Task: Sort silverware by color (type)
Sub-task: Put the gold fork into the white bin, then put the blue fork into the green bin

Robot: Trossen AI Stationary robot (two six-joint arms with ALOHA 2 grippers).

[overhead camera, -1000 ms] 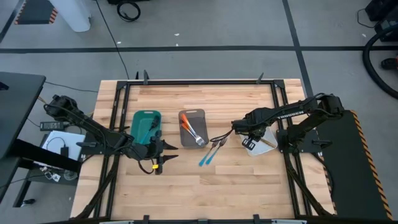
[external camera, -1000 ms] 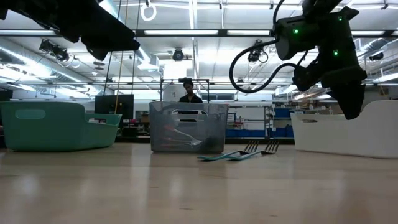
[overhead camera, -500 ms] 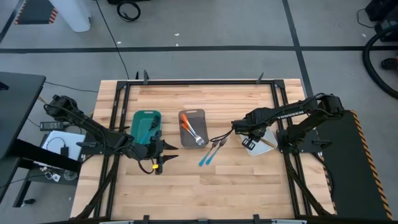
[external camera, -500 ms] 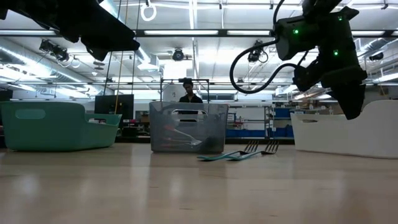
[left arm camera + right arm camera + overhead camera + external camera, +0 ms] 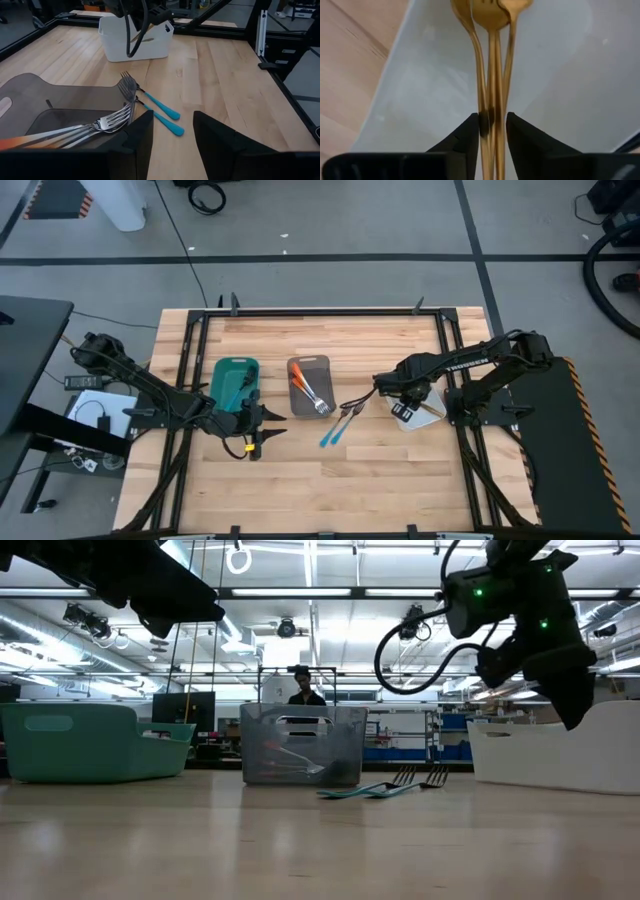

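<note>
Two blue-handled forks (image 5: 337,426) lay side by side on the wooden table (image 5: 330,480), just right of the grey tray (image 5: 309,387), tines pointing toward the white tray (image 5: 420,408); the left wrist view showed them (image 5: 155,106) close together and nearly parallel. Orange-handled forks (image 5: 308,390) rested inside the grey tray, their tines (image 5: 107,121) leaning up at its rim. Gold utensils (image 5: 491,60) lay bunched together on the floor of the white tray, at least three slim handles running alongside one another. The right gripper (image 5: 492,131) hung directly over the white tray with its fingers slightly parted, the gold handles seen through the narrow gap; whether the fingers actually pinched a handle could not be told. The left gripper (image 5: 252,425) hung raised beside the teal tray (image 5: 234,380), near the table's left side, its fingers (image 5: 136,145) spread apart and holding nothing.
</note>
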